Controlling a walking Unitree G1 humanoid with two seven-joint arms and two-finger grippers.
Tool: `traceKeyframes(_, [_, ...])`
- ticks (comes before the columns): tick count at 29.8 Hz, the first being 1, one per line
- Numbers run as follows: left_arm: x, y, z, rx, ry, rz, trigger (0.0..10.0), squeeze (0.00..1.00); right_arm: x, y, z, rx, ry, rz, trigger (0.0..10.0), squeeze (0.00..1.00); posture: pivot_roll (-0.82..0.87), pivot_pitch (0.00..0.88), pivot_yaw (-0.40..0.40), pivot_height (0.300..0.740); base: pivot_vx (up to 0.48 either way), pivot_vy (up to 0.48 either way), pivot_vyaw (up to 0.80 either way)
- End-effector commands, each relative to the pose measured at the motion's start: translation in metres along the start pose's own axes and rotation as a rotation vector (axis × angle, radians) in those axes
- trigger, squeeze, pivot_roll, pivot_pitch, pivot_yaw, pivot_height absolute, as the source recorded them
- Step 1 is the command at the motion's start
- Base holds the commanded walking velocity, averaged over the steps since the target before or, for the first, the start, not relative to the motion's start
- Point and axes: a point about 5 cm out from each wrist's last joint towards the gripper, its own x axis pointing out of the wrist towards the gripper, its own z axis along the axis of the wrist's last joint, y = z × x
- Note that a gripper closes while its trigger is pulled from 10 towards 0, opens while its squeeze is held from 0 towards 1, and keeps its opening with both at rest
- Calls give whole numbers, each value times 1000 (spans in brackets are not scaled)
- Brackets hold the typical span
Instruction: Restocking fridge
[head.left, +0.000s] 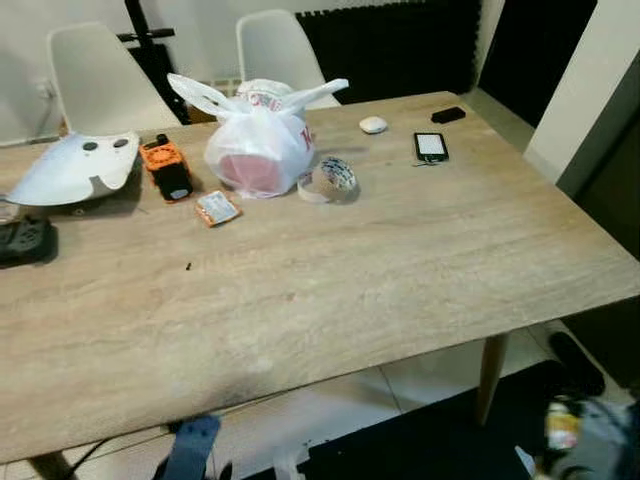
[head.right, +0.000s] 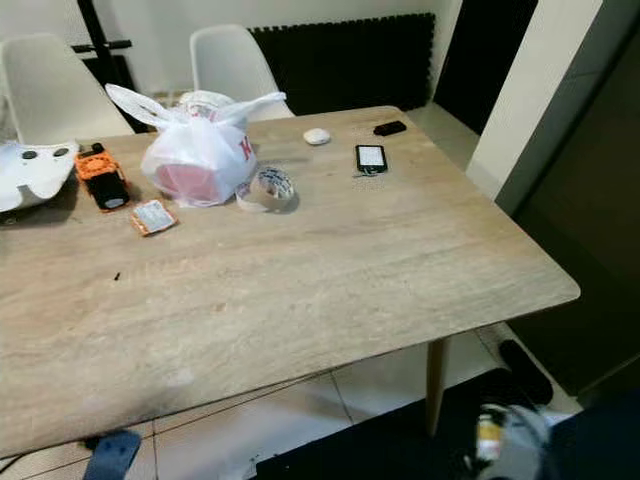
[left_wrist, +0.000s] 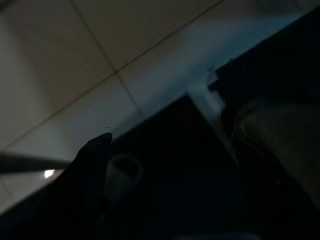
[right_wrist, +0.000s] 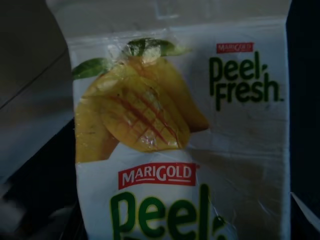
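Observation:
A white Marigold Peel Fresh mango juice carton (right_wrist: 180, 130) sits close up in the right wrist view, and my right gripper holds it. From the head camera the carton (head.left: 562, 425) is a blurred shape low at the right, below the table's front edge, with my right gripper (head.left: 590, 448) around it. One black finger (left_wrist: 92, 170) of my left gripper is visible in the dark left wrist view, hanging over tiled floor. A white plastic bag (head.left: 258, 140) with something red inside stands on the wooden table (head.left: 330, 290).
On the far half of the table lie a tape roll (head.left: 328, 180), an orange device (head.left: 166, 168), a small packet (head.left: 216, 208), a phone (head.left: 431, 147), a white mouse (head.left: 373, 124) and a white shell (head.left: 75, 168). Two white chairs (head.left: 280, 50) stand behind. A dark wall (head.left: 610, 190) rises at the right.

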Motion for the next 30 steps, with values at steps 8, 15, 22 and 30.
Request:
traceKeyframes(8, [-22,-15,-56,4,221,-25,10000,0,-12,53,-36,-212,46,359,10000,0,67,24,-31,740,0,0,0])
traceKeyframes(15, [-10,-24,-42,-30,196,-8,10000,0,-19,65,-57,-212,131,489,10000,0,66,14,-39,740,0,0,0])
traceKeyframes(22, [-8,-29,-41,89,207,-38,10000,0,-20,70,-55,-227,104,504,10000,0,63,10,-25,740,0,0,0])
traceKeyframes(30, [-19,27,-51,150,341,193,10000,0,-20,67,-57,-228,107,490,10000,0,69,5,-5,740,0,0,0])
